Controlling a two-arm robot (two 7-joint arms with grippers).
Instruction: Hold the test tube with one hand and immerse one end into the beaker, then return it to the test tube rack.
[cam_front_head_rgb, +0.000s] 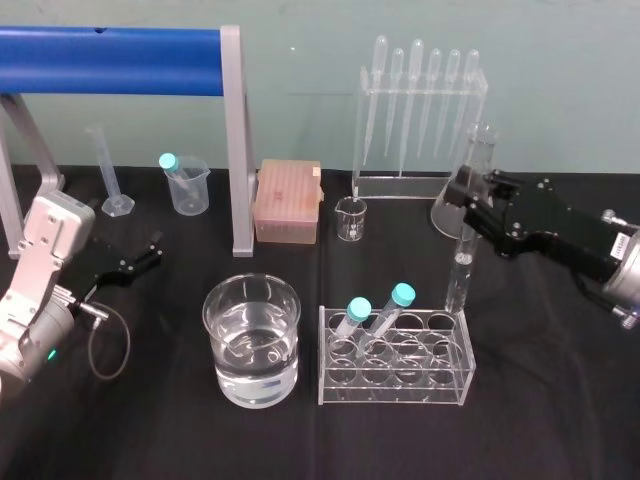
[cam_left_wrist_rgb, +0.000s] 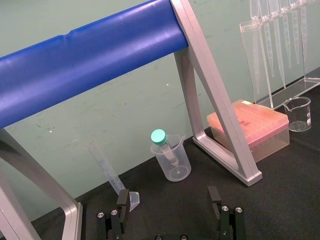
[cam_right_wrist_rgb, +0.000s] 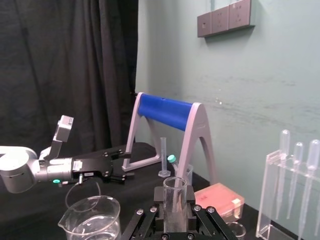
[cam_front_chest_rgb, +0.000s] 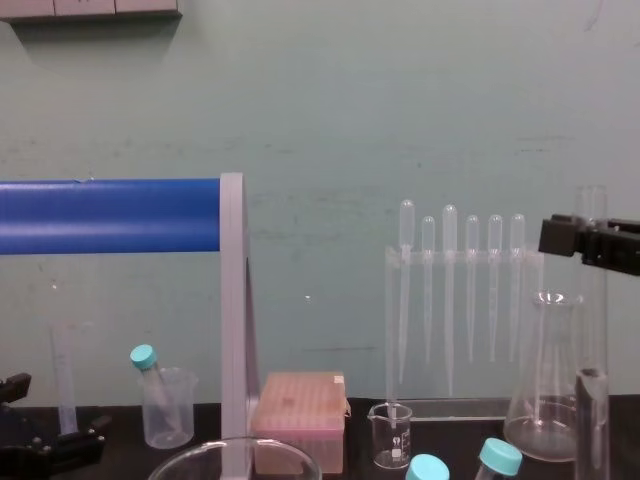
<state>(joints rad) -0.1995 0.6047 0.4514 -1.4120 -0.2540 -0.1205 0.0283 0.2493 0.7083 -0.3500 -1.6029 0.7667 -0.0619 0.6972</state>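
My right gripper (cam_front_head_rgb: 468, 196) is shut on the test tube (cam_front_head_rgb: 461, 268), gripping it near its upper part. The tube hangs upright, its lower end just above the back right corner of the clear test tube rack (cam_front_head_rgb: 396, 372). Two teal-capped tubes lean in the rack. In the right wrist view the tube's open rim (cam_right_wrist_rgb: 175, 183) stands up between the fingers (cam_right_wrist_rgb: 146, 220). The beaker (cam_front_head_rgb: 252, 340), wide and part full of water, stands left of the rack. My left gripper (cam_front_head_rgb: 137, 262) is parked open at the far left, low over the table.
Along the back stand a pipette stand (cam_front_head_rgb: 420, 120), a conical flask (cam_front_head_rgb: 447, 212), a small graduated beaker (cam_front_head_rgb: 351, 218), a pink tip box (cam_front_head_rgb: 288, 203), a plastic cup (cam_front_head_rgb: 187, 187) and a graduated cylinder (cam_front_head_rgb: 112, 175). A blue-barred metal frame (cam_front_head_rgb: 236, 140) rises at back left.
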